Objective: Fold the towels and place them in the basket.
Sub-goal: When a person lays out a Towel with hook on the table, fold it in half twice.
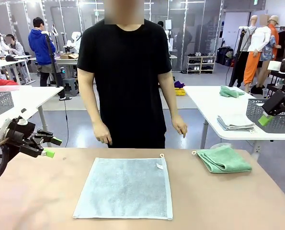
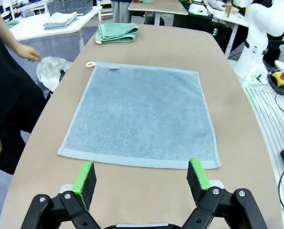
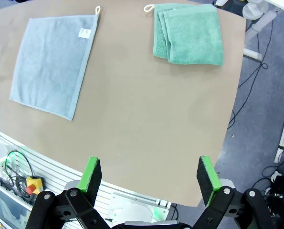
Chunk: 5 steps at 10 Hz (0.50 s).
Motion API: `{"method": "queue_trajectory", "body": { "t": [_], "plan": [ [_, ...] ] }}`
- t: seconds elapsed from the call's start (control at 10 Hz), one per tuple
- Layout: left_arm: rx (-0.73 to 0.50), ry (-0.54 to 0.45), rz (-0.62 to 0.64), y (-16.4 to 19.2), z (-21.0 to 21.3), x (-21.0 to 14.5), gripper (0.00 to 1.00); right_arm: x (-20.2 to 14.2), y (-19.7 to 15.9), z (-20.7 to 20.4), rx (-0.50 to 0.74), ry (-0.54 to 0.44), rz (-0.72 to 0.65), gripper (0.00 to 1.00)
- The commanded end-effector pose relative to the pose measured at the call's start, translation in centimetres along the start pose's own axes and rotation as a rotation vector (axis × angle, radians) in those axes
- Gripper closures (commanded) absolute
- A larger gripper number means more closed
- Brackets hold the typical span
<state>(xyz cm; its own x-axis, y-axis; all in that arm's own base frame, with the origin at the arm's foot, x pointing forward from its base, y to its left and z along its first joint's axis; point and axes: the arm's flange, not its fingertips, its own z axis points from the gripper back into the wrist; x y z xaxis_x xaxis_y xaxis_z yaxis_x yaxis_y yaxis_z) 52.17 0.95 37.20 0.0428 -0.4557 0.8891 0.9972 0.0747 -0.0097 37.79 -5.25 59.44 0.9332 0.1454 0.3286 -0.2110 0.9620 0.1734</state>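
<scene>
- Left gripper (image 1: 52, 147): jaws spread wide, nothing between the green pads (image 2: 87, 174). It hangs over the left end of the table (image 1: 32, 201), clear of the surface.
- In the left wrist view the pads sit just short of one edge of the grey-blue towel (image 1: 125, 188), not touching it.
- Right gripper (image 1: 276, 115): jaws also wide apart and empty. It is held high at the right side, well above the table.
- Grey-blue towel: unfolded and flat in the middle of the table, edges roughly square to it. Its hanging loop is at the far right corner, with a small white label just inside that corner.
- Green towel (image 1: 223, 159): folded into a small pad at the far right of the table, loop pointing left. A strip of bare table separates it from the grey-blue towel.
- Person (image 1: 123, 72): stands at the far side, centre, in a black shirt. Both hands hang loose beside the body, touching nothing.
- Basket (image 1: 257, 108): dark mesh, on the white table (image 1: 204, 98) beyond the right side, well apart from both towels. A stack of folded towels (image 1: 235, 123) lies just beside it.
</scene>
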Motion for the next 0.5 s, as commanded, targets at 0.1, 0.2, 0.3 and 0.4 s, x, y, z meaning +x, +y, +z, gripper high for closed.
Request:
{"method": "queue_trajectory", "body": {
  "t": [0.1,0.2,0.3,0.4],
  "plan": [
    [0.062,0.072,0.022,-0.4,0.5,1.5,0.03,0.3,0.7,-0.1,-0.011,-0.005,0.047,0.0],
    [0.085,0.116,0.014,-1.1,0.7,3.4,0.03,0.7,1.9,-0.3,-0.014,-0.014,0.112,0.0],
    [0.103,0.167,-0.002,-2.1,0.4,6.1,0.03,1.3,3.5,-0.7,-0.018,-0.028,0.199,0.0],
    [0.118,0.221,-0.011,-3.0,-0.1,8.6,0.03,1.7,5.5,-1.0,-0.026,-0.043,0.293,0.0]
  ]
}}
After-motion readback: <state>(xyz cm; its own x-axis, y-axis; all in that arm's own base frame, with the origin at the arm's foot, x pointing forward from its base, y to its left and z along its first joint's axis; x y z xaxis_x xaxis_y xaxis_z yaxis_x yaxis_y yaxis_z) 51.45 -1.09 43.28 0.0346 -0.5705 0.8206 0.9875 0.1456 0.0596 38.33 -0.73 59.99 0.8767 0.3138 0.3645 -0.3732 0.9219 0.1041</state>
